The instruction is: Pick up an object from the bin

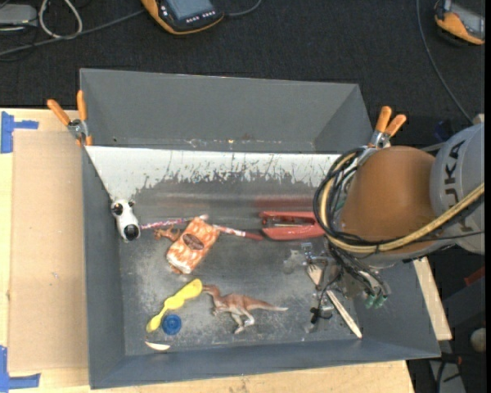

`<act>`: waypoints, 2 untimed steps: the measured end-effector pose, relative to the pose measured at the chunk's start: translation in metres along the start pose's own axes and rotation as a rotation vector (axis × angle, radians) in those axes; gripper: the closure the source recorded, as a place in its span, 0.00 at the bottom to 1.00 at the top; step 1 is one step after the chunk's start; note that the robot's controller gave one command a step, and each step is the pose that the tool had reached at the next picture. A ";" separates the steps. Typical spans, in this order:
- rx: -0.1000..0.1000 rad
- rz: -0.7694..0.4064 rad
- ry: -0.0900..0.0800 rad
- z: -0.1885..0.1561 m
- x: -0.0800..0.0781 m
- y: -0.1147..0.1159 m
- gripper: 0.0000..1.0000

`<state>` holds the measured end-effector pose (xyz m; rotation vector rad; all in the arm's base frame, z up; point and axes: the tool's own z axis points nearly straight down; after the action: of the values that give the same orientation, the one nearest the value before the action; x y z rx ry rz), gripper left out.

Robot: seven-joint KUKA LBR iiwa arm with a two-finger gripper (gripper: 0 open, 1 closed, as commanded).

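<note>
Claw (317, 305) low in bin (229, 129); arm (393, 195) partly covers red tool (288, 223).

Grey KUKA arm (468, 170), rounded orange wrist cover (389, 193), looped black cables (331, 196)

In the bin (98, 301), a black-and-white toy is found against the left wall, with an orange-and-white patterned item to its right. A stapler-like item (288, 223) is placed near the back wall, right of centre. A dinosaur figure (241, 304) lies by the front edge, a paddle (173, 303) at its left. The tool (319, 305) is positioned near the front right corner.
</note>
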<state>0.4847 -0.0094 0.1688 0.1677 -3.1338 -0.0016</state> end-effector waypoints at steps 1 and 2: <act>0.000 -0.211 -0.005 0.055 -0.015 0.018 0.00; -0.001 -0.263 -0.005 0.094 -0.045 0.049 0.00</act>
<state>0.5243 0.0446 0.0748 0.5783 -3.0896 -0.0035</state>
